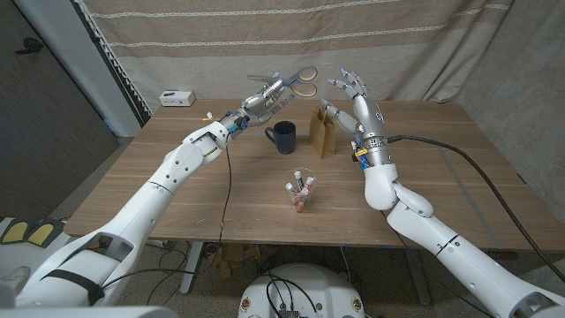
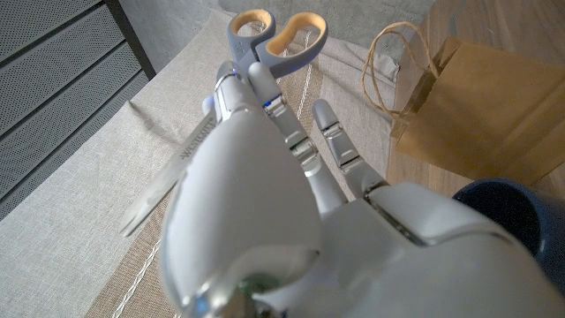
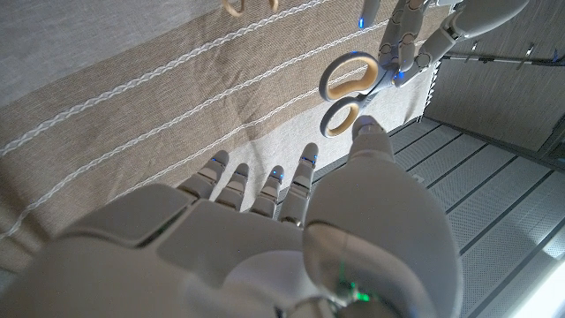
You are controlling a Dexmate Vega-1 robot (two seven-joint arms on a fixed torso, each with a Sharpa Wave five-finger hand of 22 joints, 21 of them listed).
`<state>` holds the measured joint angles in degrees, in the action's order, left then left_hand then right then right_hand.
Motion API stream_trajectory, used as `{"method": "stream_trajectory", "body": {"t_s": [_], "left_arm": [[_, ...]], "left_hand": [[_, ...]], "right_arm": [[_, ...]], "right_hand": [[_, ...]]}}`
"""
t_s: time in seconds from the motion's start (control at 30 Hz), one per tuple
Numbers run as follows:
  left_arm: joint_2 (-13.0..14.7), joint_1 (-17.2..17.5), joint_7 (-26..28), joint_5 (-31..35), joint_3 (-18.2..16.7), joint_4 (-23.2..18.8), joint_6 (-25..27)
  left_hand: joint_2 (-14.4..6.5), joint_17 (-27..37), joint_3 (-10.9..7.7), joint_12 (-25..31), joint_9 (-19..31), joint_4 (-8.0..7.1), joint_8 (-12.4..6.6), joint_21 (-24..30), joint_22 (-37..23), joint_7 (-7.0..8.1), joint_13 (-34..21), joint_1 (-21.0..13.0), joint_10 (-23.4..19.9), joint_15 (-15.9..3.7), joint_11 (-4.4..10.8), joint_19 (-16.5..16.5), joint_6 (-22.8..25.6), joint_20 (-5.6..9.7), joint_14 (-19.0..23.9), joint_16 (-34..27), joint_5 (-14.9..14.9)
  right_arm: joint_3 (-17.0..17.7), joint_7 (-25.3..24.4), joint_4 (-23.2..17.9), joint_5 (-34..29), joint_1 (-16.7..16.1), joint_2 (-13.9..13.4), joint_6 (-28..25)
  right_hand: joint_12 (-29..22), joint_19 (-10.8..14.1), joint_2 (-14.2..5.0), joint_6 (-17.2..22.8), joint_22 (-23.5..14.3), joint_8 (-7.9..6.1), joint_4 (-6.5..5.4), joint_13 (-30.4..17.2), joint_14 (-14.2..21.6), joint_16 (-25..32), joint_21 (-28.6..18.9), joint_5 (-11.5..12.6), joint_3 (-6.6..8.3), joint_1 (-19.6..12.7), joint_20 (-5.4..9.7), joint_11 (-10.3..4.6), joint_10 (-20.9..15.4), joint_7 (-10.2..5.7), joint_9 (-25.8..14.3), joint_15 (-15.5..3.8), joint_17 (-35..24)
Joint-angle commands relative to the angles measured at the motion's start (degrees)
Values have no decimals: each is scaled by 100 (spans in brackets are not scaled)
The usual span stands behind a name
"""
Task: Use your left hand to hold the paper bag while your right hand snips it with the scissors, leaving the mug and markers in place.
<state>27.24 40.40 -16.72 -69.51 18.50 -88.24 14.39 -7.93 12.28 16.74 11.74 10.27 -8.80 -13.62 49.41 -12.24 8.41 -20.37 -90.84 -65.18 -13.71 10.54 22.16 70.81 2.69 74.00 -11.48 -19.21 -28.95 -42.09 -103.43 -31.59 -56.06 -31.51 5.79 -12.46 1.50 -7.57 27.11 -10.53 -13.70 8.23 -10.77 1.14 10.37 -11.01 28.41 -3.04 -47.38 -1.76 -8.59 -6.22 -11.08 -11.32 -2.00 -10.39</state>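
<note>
My left hand (image 1: 265, 102) is raised over the table's far middle and grips grey scissors (image 1: 298, 81) by the blades, the tan-lined handle loops pointing towards my right hand. In the left wrist view the scissors (image 2: 278, 40) stick out past my left hand (image 2: 265, 177). My right hand (image 1: 357, 93) hovers open, fingers spread, just right of the handles and above the brown paper bag (image 1: 322, 131), which stands upright. A dark blue mug (image 1: 284, 137) stands left of the bag. In the right wrist view the scissors (image 3: 349, 88) hang beyond my right hand (image 3: 265, 230).
A clear cup of markers (image 1: 300, 193) stands on the wooden table (image 1: 441, 177) nearer to me than the mug. A small white box (image 1: 177, 97) sits at the far left corner. A striped curtain hangs behind the table.
</note>
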Motion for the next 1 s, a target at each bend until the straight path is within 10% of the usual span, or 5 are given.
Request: {"method": "stream_trajectory", "body": {"t_s": [0.03,1.0], "left_arm": [[10,9,-18,13,12,-30,2],[-13,25,15,-25,11,-62,5]], "left_hand": [[-145,4,25,31,33,-19,12,47,-2,27,-22,129,-542,0,150,-6,17,606,5,-20,12],[-158,8,24,45,40,-21,26,96,17,4,-19,119,-545,2,153,0,-13,597,19,-31,-14]], "right_arm": [[-201,-171,-88,-497,134,-26,-451],[-810,-619,201,-1207,595,102,-1082]], "right_hand": [[18,-52,-23,-18,-13,36,36,-27,-64,-20,2,34,28,-104,-17,11,48,-15,-23,-619,-2],[-79,-13,61,322,-11,-62,19,-32,-31,22,-46,97,-5,-225,9,97,-166,10,-49,-631,-6]]}}
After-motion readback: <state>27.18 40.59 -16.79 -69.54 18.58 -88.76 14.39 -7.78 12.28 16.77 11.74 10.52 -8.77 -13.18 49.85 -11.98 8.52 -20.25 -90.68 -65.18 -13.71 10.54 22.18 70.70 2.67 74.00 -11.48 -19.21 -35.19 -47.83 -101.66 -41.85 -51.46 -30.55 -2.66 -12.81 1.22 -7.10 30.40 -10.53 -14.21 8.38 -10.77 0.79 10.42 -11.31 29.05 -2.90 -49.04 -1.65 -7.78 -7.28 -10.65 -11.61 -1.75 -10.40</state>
